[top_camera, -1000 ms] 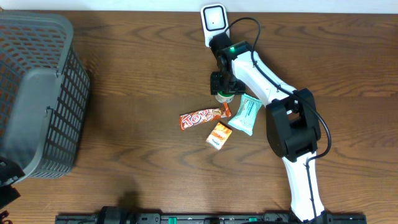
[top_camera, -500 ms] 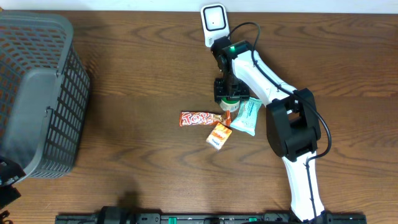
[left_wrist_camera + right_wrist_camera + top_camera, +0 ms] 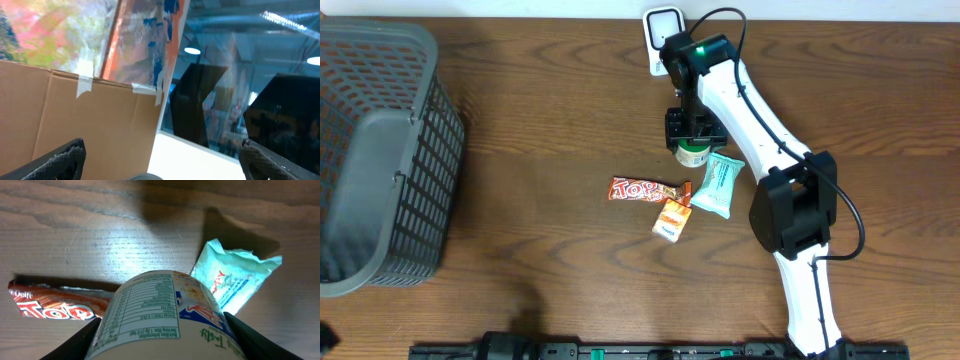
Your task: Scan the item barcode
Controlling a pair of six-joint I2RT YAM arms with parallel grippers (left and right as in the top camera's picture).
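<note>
One desk [image 3: 540, 120], one grey basket [image 3: 380, 150] far left, one white scanner [image 3: 663, 25]. Three packets clustered: chocolate bar [image 3: 642, 190], teal packet [image 3: 718, 185], orange packet [image 3: 671, 218]. One tub [image 3: 165, 315] clamped in right claw [image 3: 692, 135], between scanner and packets, long axis pointing down at desk. Left claw [image 3: 162, 152] spread wide, empty.
</note>
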